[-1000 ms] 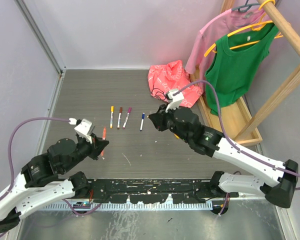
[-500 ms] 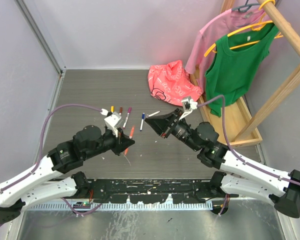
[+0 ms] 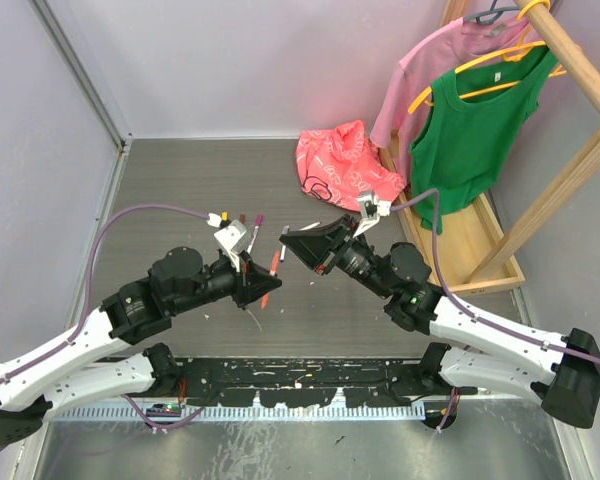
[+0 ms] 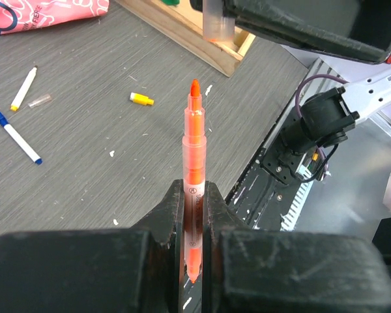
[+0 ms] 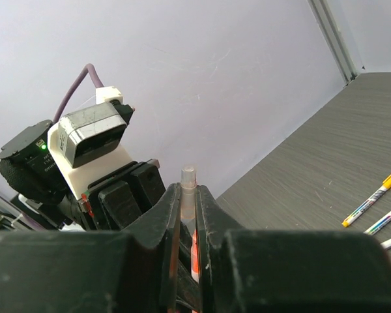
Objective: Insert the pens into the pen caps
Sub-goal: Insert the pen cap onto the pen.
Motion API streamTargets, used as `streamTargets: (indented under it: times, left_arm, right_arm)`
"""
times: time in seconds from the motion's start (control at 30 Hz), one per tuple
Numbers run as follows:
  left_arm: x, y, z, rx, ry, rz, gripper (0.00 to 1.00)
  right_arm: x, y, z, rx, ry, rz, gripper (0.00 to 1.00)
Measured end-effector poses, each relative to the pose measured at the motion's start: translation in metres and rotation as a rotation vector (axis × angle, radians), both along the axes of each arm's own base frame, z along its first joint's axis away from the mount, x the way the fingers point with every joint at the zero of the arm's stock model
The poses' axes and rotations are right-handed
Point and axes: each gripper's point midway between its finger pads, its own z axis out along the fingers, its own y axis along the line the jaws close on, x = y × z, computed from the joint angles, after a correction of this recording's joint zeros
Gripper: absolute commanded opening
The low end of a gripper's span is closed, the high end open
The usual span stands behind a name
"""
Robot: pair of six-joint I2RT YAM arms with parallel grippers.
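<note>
The left pincer (image 4: 193, 190) stays clamped on the orange pen (image 4: 193, 140), which has swung from the table's (image 4: 85, 189) left side to mid-air at centre, tip aimed at the clear cap (image 5: 188, 177) pinched tight in the right pincer (image 5: 186, 195). The gap between the 2 has narrowed, so insertion looks imminent. Beyond, a yellow cap (image 4: 141, 98) and blue-ended pen (image 4: 16, 137) lie untouched.

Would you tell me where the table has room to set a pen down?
Bare: the far-left table between the side wall and the pens, and the strip from there to the back wall, left of the bag. Crowded: mid-table, where left gripper with orange pen faces right gripper with cap.
</note>
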Motion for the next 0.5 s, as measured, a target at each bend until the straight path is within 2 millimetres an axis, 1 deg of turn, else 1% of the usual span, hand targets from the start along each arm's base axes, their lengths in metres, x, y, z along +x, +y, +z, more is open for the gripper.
streamTargets:
  times: [0.3, 0.5]
  left_arm:
    - [-0.0005, -0.0006, 0.0013, -0.005, -0.002, -0.004, 0.00]
    - [-0.0011, 0.0007, 0.0036, -0.012, -0.007, -0.004, 0.00]
  right_arm:
    - [-0.0039, 0.0029, -0.0016, -0.005, 0.002, 0.027, 0.00]
    - [-0.0058, 0.0081, -0.0066, -0.022, 0.008, 0.053, 0.00]
